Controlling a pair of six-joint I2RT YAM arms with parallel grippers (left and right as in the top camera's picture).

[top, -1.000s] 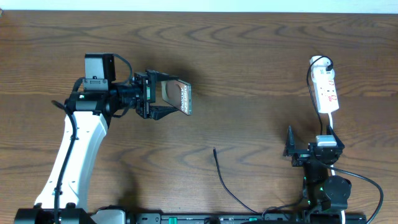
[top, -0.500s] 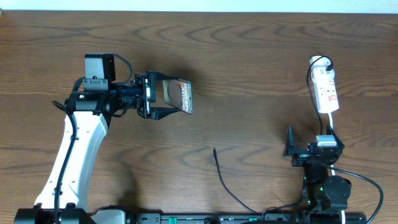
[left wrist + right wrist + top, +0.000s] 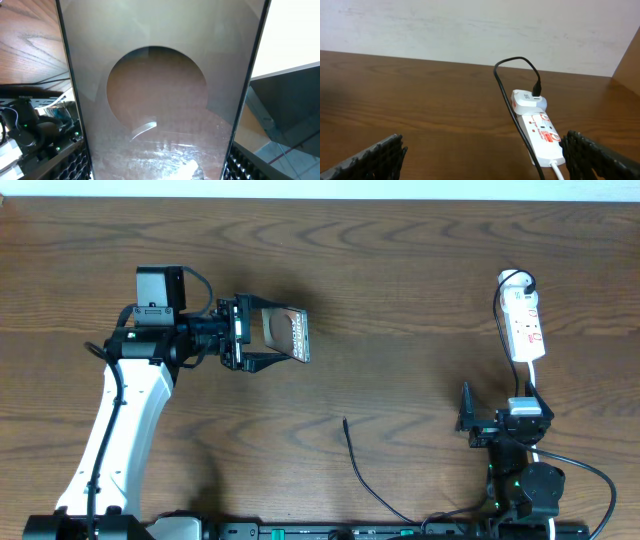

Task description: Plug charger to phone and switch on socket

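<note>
My left gripper is shut on the brownish glossy phone and holds it up on its edge above the table, left of centre. In the left wrist view the phone fills the frame between my two fingers. The charger's thin black cable lies on the table at the front centre, its plug tip pointing away. The white socket strip lies at the right with a white adapter plugged in; it also shows in the right wrist view. My right gripper is open and empty, just in front of the socket.
The charger's black lead runs from the white adapter along the left side of the strip. A white cord leaves the strip's near end. A pale wall borders the table's far edge.
</note>
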